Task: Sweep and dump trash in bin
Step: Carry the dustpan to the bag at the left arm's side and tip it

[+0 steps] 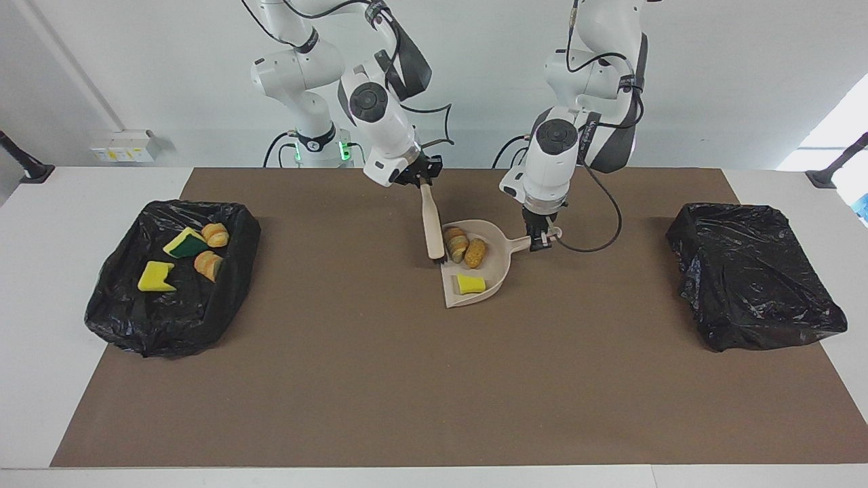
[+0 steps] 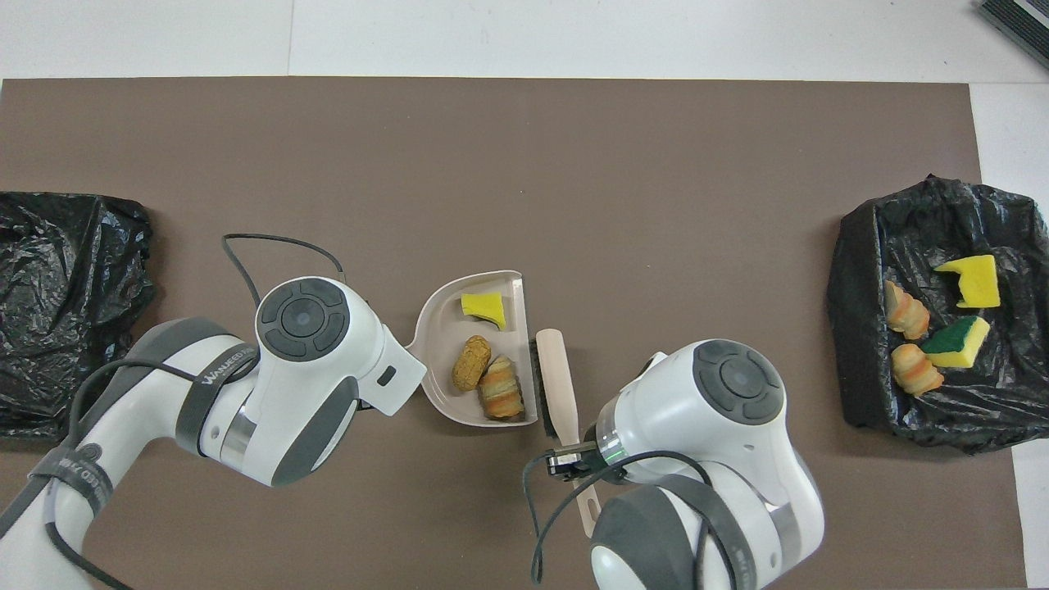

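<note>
Facing view: left end effector (image 1: pixel 540 238) clamps the dustpan (image 1: pixel 498 271) handle; right end effector (image 1: pixel 422 177) clamps the brush (image 1: pixel 431 227). Trash: three scraps (image 1: pixel 468 257) in pan, four scraps (image 1: pixel 186 256) in the bin (image 1: pixel 122 318) at the right arm's end of the bench (image 1: pixel 380 379).

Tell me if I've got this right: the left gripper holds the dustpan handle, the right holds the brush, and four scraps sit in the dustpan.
Not quite. The dustpan holds three scraps, not four, as the overhead view shows; four more already lie in the bin. The rest stands: left gripper on the dustpan handle, right gripper on the brush.
</note>
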Robot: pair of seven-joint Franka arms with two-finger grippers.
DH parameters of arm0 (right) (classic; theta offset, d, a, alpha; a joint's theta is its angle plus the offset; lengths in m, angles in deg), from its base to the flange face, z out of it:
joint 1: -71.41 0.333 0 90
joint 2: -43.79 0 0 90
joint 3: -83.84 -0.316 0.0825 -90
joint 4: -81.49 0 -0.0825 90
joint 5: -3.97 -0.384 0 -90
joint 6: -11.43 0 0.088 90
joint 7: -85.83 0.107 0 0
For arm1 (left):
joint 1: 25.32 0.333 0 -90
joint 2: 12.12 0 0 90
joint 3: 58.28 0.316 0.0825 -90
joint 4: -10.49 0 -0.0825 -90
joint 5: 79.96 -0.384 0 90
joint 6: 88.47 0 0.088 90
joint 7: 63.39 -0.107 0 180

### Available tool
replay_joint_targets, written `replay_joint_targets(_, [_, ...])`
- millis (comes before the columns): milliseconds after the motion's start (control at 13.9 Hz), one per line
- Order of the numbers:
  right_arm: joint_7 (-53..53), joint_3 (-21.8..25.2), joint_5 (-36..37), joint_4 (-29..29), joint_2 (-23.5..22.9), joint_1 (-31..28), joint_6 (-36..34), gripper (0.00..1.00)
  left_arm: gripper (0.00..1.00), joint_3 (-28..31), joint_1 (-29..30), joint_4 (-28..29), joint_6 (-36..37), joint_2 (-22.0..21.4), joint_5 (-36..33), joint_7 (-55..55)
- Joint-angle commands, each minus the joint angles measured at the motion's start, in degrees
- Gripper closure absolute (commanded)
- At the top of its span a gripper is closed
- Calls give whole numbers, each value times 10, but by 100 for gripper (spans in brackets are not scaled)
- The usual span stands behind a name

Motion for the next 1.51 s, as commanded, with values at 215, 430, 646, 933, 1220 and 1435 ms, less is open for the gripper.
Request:
replay_joint_targets(215, [15,-7,88,-10,58,-3,-13,100,100,5,37,13,0,-37,28,48])
replay_joint_targets(430, [75,-9,95,-20,62,42,16,100,100,6,77,12,46,-86,55,47])
replay_joint_targets(646, [194,-9,115,-45,42,116,87,100,100,8,132,-5,89,-113,98,45])
replay_joint_targets(933, [282,-9,127,-49,12,182,132,100,100,9,189,-36,151,-125,104,41])
replay_joint_targets(1220, [378,-9,204,-49,-39,242,174,100,100,17,266,-70,209,-134,102,-8])
replay_joint_targets(1435, [399,-8,216,-47,-55,256,181,100,100,20,347,-93,242,-132,102,-101])
